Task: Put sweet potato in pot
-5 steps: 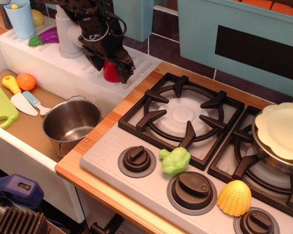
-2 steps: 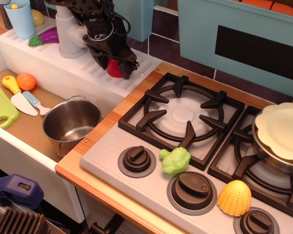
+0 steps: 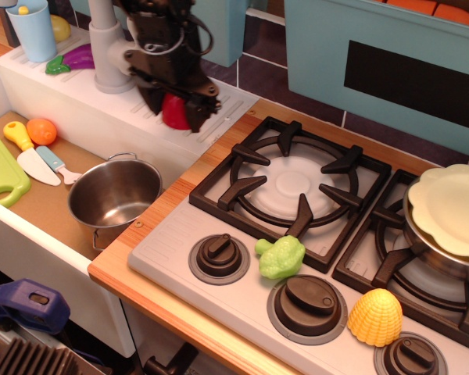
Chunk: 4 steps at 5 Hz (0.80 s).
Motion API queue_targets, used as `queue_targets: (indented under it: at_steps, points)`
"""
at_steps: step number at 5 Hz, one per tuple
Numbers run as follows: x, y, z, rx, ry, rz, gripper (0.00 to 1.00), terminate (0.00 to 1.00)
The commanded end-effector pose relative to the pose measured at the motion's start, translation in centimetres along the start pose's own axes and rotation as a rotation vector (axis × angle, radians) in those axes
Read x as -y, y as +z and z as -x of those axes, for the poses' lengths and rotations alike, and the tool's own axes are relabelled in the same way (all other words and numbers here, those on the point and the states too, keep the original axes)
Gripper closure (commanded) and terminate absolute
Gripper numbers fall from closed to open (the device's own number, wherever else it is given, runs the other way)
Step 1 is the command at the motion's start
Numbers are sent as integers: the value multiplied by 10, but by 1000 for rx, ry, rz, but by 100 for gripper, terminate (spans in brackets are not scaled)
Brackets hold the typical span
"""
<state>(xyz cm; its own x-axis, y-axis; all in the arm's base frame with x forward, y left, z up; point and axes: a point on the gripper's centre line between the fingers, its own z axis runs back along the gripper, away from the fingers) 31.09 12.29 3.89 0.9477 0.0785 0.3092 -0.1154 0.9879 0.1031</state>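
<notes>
One tool [image 3: 178, 108] pinches the sweet potato [image 3: 174, 112] above the drainboard [image 3: 219, 101]

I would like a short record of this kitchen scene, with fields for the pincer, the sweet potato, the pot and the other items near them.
pincer: blurred, closed around the sweet potato
sweet potato: red, held above the white ribbed ledge
pot: steel, open, nothing visible inside, standing in the sink
stove front: green toy, yellow ribbed toy
right burner: pan with pale yellow plate
sink left: orange ball, toy knife
</notes>
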Motion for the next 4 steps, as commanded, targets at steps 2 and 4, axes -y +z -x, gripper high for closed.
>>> queue_targets:
  at_steps: [2,4]
  points:
    - [-18,23,41,9,89,-75,100,0]
    - [-29,21,48,15,75,-39,0,0]
